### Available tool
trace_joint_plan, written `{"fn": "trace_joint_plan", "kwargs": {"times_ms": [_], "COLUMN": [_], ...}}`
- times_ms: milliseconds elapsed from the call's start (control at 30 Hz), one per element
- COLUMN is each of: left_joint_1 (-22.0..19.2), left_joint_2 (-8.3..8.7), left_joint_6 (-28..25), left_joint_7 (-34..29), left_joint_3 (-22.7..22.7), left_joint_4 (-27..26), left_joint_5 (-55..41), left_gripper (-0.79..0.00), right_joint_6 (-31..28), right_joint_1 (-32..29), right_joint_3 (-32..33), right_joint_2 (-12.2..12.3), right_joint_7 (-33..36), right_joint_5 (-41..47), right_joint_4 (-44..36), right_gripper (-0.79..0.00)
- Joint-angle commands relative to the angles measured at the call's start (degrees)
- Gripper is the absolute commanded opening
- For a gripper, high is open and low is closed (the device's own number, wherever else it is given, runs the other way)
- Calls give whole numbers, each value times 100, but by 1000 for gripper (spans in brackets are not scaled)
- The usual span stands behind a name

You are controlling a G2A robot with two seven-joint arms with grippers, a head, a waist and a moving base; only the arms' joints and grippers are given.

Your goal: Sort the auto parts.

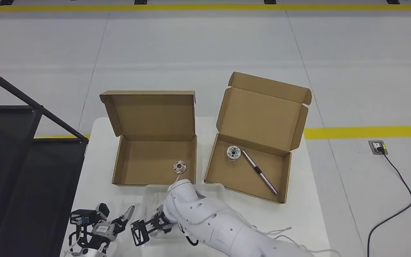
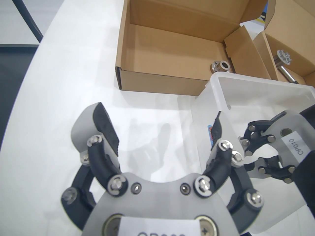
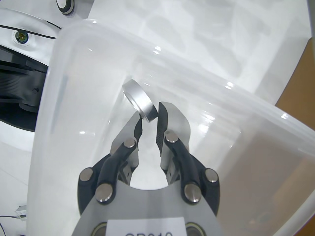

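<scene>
The ring [image 3: 140, 100], a short band of bright metal, is sitting tilted inside the bin [image 3: 172, 57]. The right gripper [image 3: 150, 119] is clamping it at its lower edge, one pad on each side. Judging by its look, the ring is going to handle as stiff, smooth and rather dense for its bulk. It is not fragile, but it is slippery against the ribbed pads. Since the pads are catching only the edge, it is likely to pivot or slide when lifted. A hold taken deeper, across the two flat faces, is looking safer.

The bin is translucent plastic with thin walls, so it is probably going to shift if bumped. Just beside its outer wall, the left gripper [image 2: 159, 119] is hanging over the table [image 2: 73, 74] with its fingers spread wide and nothing between them.

Beyond the bin, two cardboard boxes are standing with lids raised. The left box [image 1: 138, 160] is holding a hub [image 1: 179, 167], and the right box [image 1: 237, 173] is holding a gear [image 1: 232, 152] and a rod [image 1: 260, 171].
</scene>
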Motion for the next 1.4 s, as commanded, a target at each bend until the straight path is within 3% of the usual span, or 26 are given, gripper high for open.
{"fn": "trace_joint_plan", "kwargs": {"times_ms": [0,400,733,1033,1233,1367], "left_joint_1": [2,-13,-52,-85,-107,-114], "left_joint_2": [-1,-10,-20,-28,-32,-34], "left_joint_6": [-5,18,45,71,91,91], "left_joint_7": [-4,-34,-77,-107,-139,-150], "left_joint_3": [0,5,33,61,77,79], "left_joint_4": [-5,-21,-16,-27,-43,-46], "left_joint_5": [9,48,73,114,142,151], "left_gripper": [0,0,0,0,0,0], "right_joint_6": [9,157,396,436,818,763], "right_joint_1": [17,85,36,-163,-500,-836], "right_joint_3": [4,103,339,659,1183,1748], "right_joint_2": [-19,20,360,928,1462,1917], "right_joint_7": [-33,-223,-614,-1382,-1974,-2514], "right_joint_5": [-21,-162,-348,-747,-1023,-1269], "right_joint_4": [55,180,-103,-849,-1708,-2478], "right_gripper": [-785,-785,-785,-785,-785,-785]}}
